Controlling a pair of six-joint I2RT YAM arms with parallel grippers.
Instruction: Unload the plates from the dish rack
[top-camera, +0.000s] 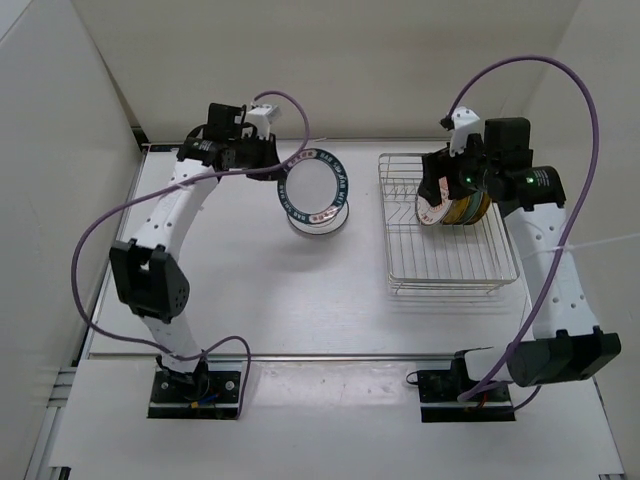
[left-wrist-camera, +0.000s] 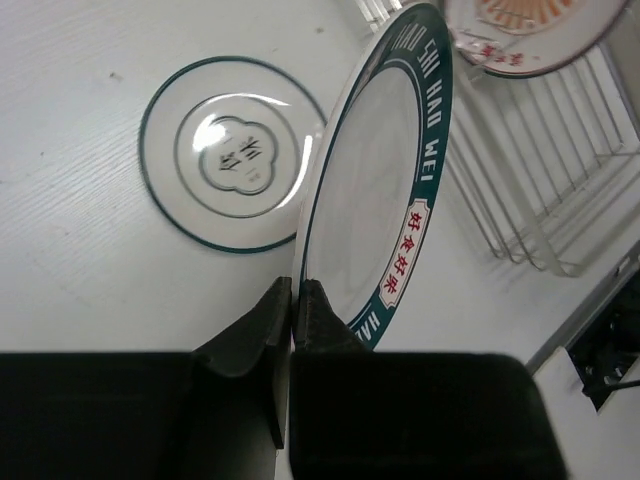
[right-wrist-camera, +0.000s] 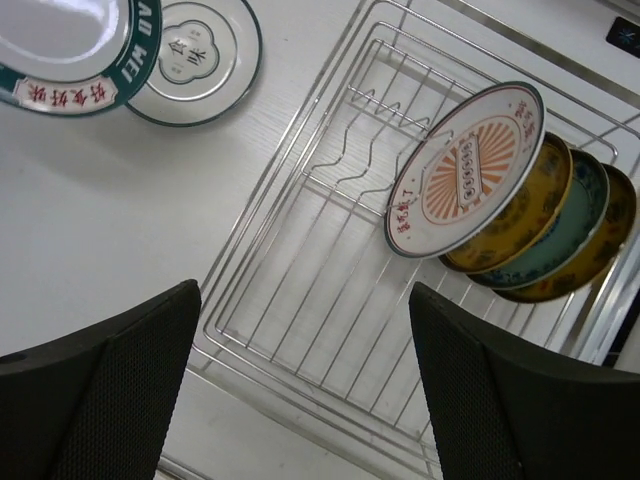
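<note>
Left of the dish rack, left gripper clamping lettered plate above flat plate, right gripper open.

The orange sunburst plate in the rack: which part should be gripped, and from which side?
Grip the sunburst plate by its upper rim, from above, one jaw on the orange face, one behind it. It stands on edge in the rack, so the rim is free; the yellow plate sits close behind, so the gap is likely narrow.
</note>
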